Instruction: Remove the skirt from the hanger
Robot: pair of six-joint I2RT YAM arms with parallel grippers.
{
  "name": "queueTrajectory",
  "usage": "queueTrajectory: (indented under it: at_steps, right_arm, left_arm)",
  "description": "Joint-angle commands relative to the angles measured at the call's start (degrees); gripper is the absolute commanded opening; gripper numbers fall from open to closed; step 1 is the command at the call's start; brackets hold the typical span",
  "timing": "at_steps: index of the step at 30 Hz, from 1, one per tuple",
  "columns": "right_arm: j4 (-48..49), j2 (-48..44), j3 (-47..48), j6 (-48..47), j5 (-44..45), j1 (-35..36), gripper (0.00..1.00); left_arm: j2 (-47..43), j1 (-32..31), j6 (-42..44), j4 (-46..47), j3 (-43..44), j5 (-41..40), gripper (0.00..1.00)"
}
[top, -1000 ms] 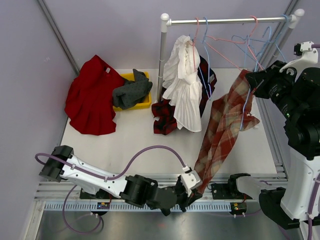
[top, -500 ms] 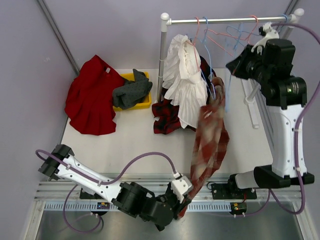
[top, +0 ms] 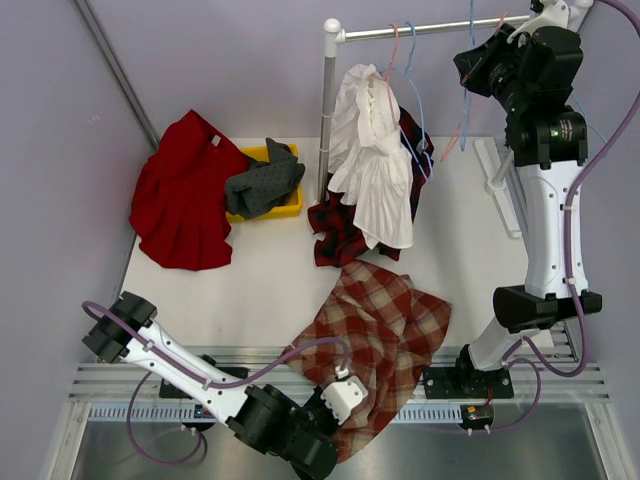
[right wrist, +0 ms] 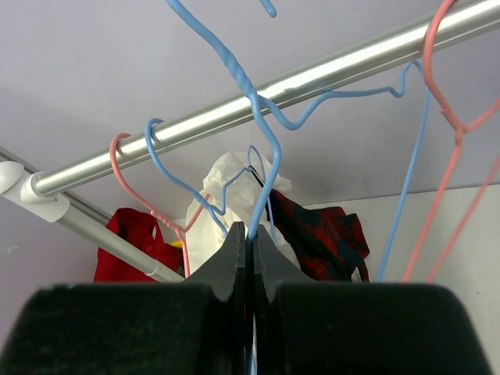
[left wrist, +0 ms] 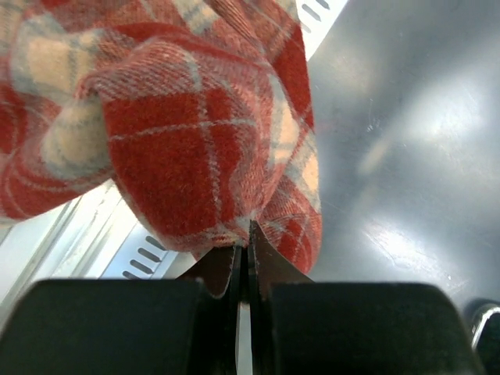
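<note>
The red and cream plaid skirt (top: 385,325) lies crumpled on the table's front, its hem hanging over the near edge. My left gripper (top: 345,420) is low at that edge, shut on the skirt's hem. The left wrist view shows the skirt (left wrist: 195,133) bunched right above the closed left gripper (left wrist: 248,234). My right gripper (top: 478,65) is high beside the rail, shut on the bare blue wire hanger (top: 467,100). In the right wrist view the hanger (right wrist: 254,117) rises from the pinched right gripper (right wrist: 251,234).
A metal rail (top: 420,30) on a white post carries pink and blue hangers (top: 400,55), a white garment (top: 375,170) and a dark plaid one (top: 340,235). A red garment (top: 185,195) and a yellow bin (top: 290,205) holding grey cloth sit at the back left.
The skirt slid off the blue hanger and fell onto the table. My right gripper moved back to the rail with the bare hanger. My left gripper pulled the hem down past the near edge.
</note>
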Motion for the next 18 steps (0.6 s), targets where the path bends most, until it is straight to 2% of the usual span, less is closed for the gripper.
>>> queueTrajectory:
  at_steps: [1,11,14,18]
  right_arm:
    - [11.44,-0.32,-0.82,1.46,-1.37,-0.11,0.00]
    - [16.01,-3.13,-14.72,3.57,-3.22,-0.11,0.00]
    - [17.68,-4.53,-19.38,3.75,-2.87,-0.20,0.00]
    - [17.42,-6.37,-22.54,3.66,-2.60,-0.55,0.00]
  left_arm:
    - [-2.52,-7.85,-2.02,-1.18,1.94,-5.95,0.00]
    - [-6.03,-7.06,-1.31,-7.24,5.18,-9.74,0.00]
    - [-6.30,-6.45,-2.80,-14.96,9.14,-11.32,0.00]
    - [-7.52,-2.60,-3.95,-27.80,13.36,-13.43,0.00]
